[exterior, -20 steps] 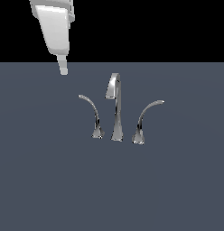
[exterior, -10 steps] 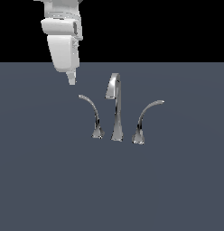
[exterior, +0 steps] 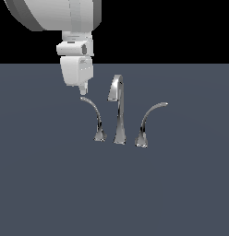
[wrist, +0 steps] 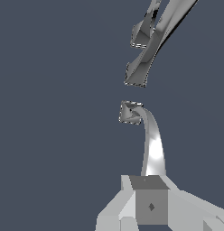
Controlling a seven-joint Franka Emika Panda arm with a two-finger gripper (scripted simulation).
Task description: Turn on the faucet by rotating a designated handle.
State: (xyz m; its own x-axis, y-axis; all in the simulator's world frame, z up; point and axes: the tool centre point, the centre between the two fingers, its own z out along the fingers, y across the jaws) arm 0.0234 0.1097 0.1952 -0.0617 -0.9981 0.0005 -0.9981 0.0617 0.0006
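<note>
The faucet (exterior: 118, 115) is a chrome three-piece set standing on the dark grey surface (exterior: 51, 184). Its tall hooked spout rises in the middle, with a brighter lever (exterior: 148, 118) on the exterior view's right. The handle (exterior: 94, 113) is the thinner lever on the exterior view's left, arcing up from a flared base to a tip. My gripper (exterior: 83, 91) hangs straight down with its fingers together, just above that tip and holding nothing. In the wrist view the handle (wrist: 152, 144) runs from its base up under my gripper (wrist: 150, 203), with the faucet (wrist: 143, 63) beyond it.
The flat dark grey surface stretches all around the faucet set. The bulky white arm (exterior: 56, 14) fills the upper part of the exterior view's left side.
My arm has swung toward the exterior view's right and come lower, bringing the fingertips from well left of the handle to just above its tip. The faucet pieces have not moved.
</note>
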